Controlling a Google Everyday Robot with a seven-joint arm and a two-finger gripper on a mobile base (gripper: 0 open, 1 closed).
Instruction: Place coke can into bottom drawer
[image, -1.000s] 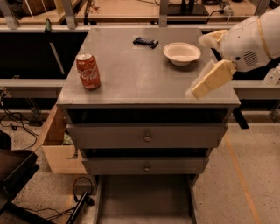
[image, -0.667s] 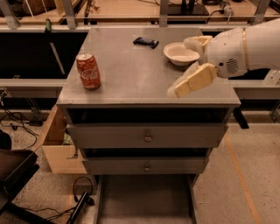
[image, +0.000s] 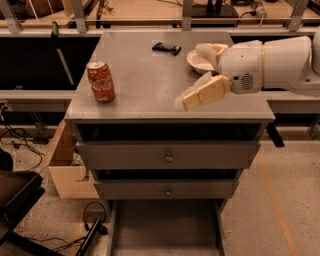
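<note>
The coke can (image: 101, 81) stands upright on the grey cabinet top (image: 145, 85), near its front left corner. My gripper (image: 192, 75) hangs over the right half of the top, well to the right of the can and apart from it. Its cream fingers (image: 204, 92) are spread open and hold nothing. The bottom drawer (image: 165, 227) is pulled out at the foot of the cabinet, and its flat grey floor shows with nothing on it.
A white bowl (image: 199, 63) sits at the back right of the top, partly behind my gripper. A small black object (image: 166, 48) lies at the back. Two upper drawers (image: 167, 156) are shut. A cardboard box (image: 67, 167) stands left of the cabinet.
My gripper and arm have moved left across the cabinet top, toward the can. The can has not moved.
</note>
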